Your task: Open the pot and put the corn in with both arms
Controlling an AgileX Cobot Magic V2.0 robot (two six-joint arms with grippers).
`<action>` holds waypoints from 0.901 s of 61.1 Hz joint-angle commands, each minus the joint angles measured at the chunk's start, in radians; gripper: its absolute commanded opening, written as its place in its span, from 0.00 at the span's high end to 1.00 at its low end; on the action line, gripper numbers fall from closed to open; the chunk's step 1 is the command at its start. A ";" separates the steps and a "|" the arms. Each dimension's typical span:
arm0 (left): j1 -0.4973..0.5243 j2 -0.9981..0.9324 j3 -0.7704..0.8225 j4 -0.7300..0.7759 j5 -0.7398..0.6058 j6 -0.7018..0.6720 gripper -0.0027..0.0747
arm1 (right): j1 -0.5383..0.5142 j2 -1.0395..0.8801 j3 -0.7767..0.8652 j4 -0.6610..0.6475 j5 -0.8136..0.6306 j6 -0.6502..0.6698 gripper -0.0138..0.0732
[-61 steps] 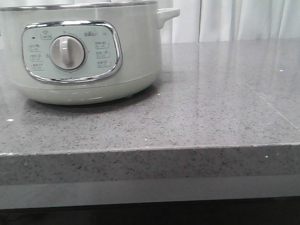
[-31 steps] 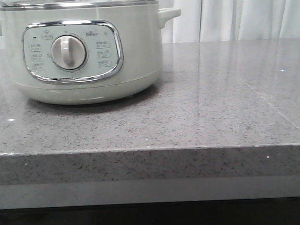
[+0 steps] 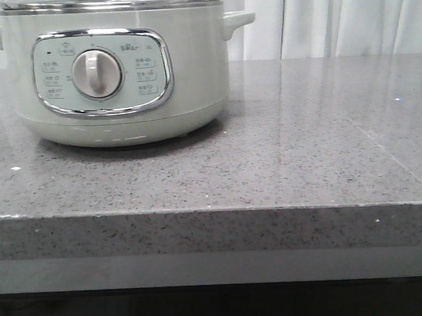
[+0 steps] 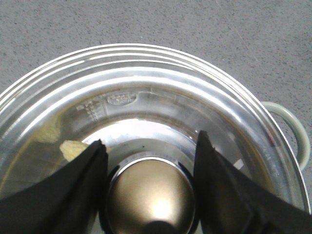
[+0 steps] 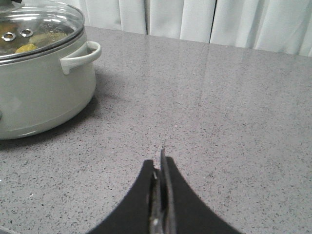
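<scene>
My left pincer [image 4: 148, 195] straddles the knob [image 4: 151, 202] of the lid [image 4: 146, 97], fingers either side and pinching it; my right pincer [image 5: 160, 204] is closed on nothing above the tabletop [image 5: 234, 122]. The lid sits on the pot [image 3: 116, 71], and yellow under the glass looks like corn [image 5: 27, 48] already inside; I'd keep the knob centred and move straight up or down to spare the rim. There is bare tabletop on the pot's right; the front edge is close.
</scene>
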 commanded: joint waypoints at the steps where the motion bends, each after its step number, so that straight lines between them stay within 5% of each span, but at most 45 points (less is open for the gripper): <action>1: -0.006 -0.053 -0.044 -0.055 -0.066 -0.003 0.56 | -0.005 0.005 -0.029 -0.002 -0.084 -0.009 0.92; 46: -0.006 -0.053 -0.046 -0.048 0.007 -0.003 0.55 | -0.005 0.005 -0.029 -0.002 -0.084 -0.009 0.92; 55: -0.006 -0.053 -0.070 -0.023 -0.014 -0.003 0.40 | -0.005 0.005 -0.029 -0.002 -0.084 -0.009 0.92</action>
